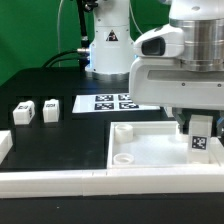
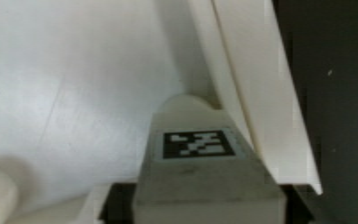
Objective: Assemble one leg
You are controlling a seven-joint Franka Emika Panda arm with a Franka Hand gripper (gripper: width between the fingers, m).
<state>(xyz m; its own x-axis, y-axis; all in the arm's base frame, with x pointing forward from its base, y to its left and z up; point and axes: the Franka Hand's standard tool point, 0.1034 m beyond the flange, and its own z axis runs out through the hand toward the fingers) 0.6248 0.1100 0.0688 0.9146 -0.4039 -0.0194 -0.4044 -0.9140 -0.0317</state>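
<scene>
My gripper (image 1: 198, 128) is shut on a leg (image 1: 200, 141), a small white block with a black-and-white tag facing the camera. It holds the leg upright at the near right corner of the large white tray-like piece (image 1: 150, 132). In the wrist view the leg (image 2: 197, 150) sits between my dark fingers (image 2: 126, 203), its far end pointing into the corner by the tray's raised rim (image 2: 250, 80). Whether the leg touches the tray floor I cannot tell. Two more legs (image 1: 22, 113) (image 1: 50, 109) lie on the dark table at the exterior view's left.
The marker board (image 1: 108, 102) lies behind the tray. A long white bar (image 1: 60, 181) runs along the front, with a white block (image 1: 4, 145) at its left end. A round socket (image 1: 123, 157) shows in the tray's near left corner. The robot base (image 1: 108, 45) stands at the back.
</scene>
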